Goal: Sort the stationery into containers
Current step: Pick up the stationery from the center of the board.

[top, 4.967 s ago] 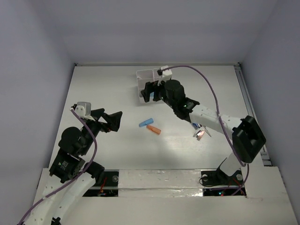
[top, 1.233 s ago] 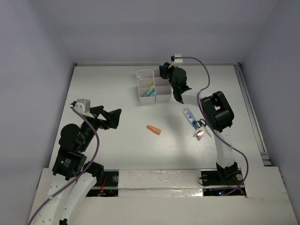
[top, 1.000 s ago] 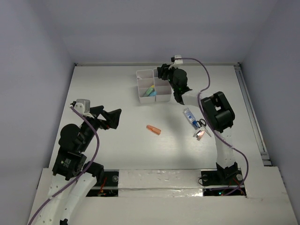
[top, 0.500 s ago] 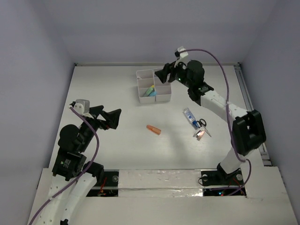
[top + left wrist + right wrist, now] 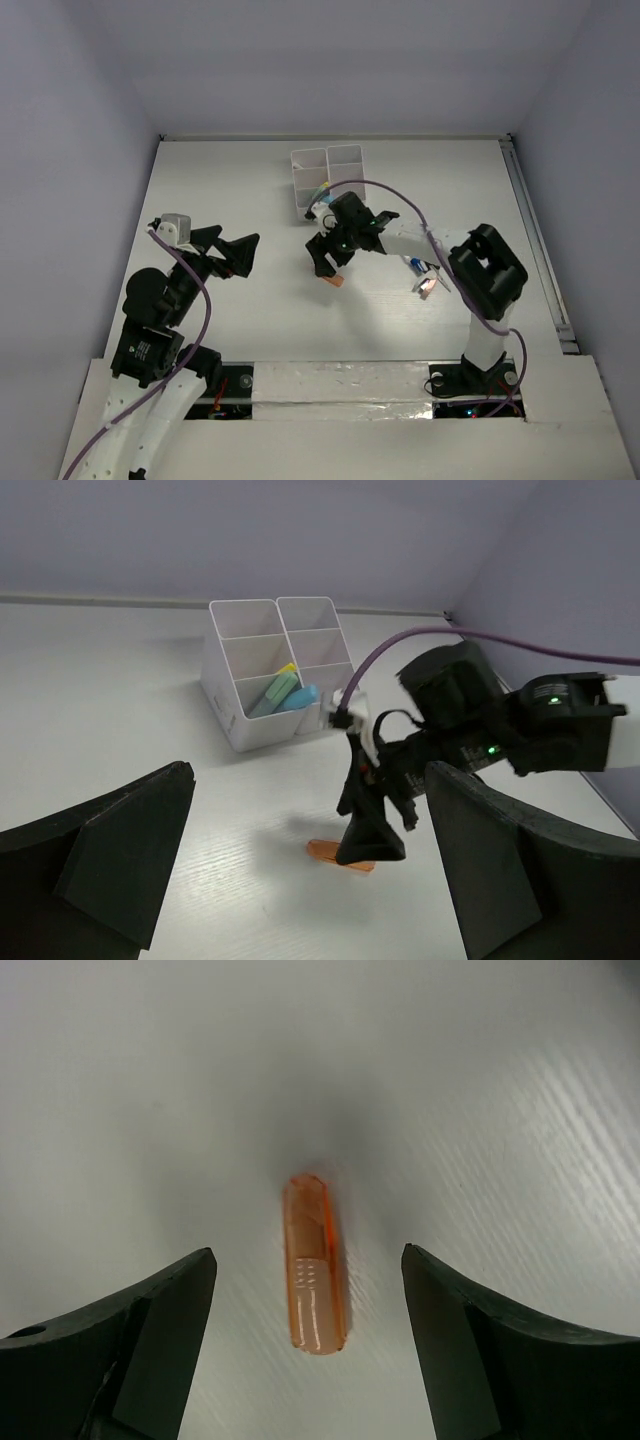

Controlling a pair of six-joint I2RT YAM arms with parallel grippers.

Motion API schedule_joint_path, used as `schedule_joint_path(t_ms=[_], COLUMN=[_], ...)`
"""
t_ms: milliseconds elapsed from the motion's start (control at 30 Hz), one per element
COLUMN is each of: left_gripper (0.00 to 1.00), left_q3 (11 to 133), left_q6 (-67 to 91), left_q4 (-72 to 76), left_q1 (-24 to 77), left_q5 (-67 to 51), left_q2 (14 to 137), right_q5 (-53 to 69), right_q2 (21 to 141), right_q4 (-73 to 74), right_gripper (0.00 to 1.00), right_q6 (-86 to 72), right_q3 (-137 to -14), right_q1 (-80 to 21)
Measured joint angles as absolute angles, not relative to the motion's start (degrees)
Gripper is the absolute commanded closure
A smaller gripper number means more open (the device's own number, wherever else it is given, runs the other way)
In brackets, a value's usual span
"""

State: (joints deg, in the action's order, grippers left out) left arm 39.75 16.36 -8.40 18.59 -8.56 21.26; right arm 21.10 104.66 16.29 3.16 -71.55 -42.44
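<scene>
The orange marker (image 5: 315, 1265) is seen lying flat on the white desk (image 5: 520, 1070) — a short, translucent stub with a rounded end and a darker band down its middle. A small patch of fine marks is carried on its barrel, but nothing there can be read. In the right wrist view it is framed lengthwise between the fingers of the right tool (image 5: 308, 1252), which are spread wide; neither finger is touching it, and bare desk is seen on both sides of it.

From above, the marker (image 5: 336, 281) is found near the middle of the desk, half covered by the right tool (image 5: 322, 264), which is pointed down at it. The white organizer (image 5: 329, 158) is placed farther back, near the far edge and well apart from the marker. In the left wrist view a pale-green marker (image 5: 274, 689) and a blue marker (image 5: 301, 694) are seen in its nearer compartments.

A few small items (image 5: 428, 284) are left beside the right arm, partly hidden by it. The left tool (image 5: 236, 254) is held with its fingers spread — well apart from the marker, on the left of the desk, with nothing between them.
</scene>
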Motion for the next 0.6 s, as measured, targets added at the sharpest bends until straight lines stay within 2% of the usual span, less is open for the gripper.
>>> schedule_joint_path(t_ms=[100,233,433,533,600], left_gripper=[0.01,0.01,0.01,0.01,0.01], left_q3=[39.75,39.72,39.72,39.72,39.72], left_q6=[16.36,16.36,16.36,16.36,16.36], left_q4=[-8.43,-8.43,-8.4,-8.4,-8.4], left_q1=[18.59,18.59,18.59,18.59,18.59], left_q5=[-8.56,-8.6,-8.82,-8.99,-9.04], left_q2=[21.12,21.1,20.78,20.71,20.62], right_q5=[17.74,15.29,9.63,5.3,2.98], right_q2=[109.89,111.13,114.61,115.9,116.16], right_q4=[20.58,22.02,24.53,25.87,26.17], right_gripper=[0.19,0.19,0.27,0.34,0.51], right_q6=[4.67,5.26,6.13,6.37,6.5], right_q3=[-72.53,-76.27,-79.61,-81.52,-81.71], right_q1=[-42.61,-43.51,-47.37,-49.28,-50.24])
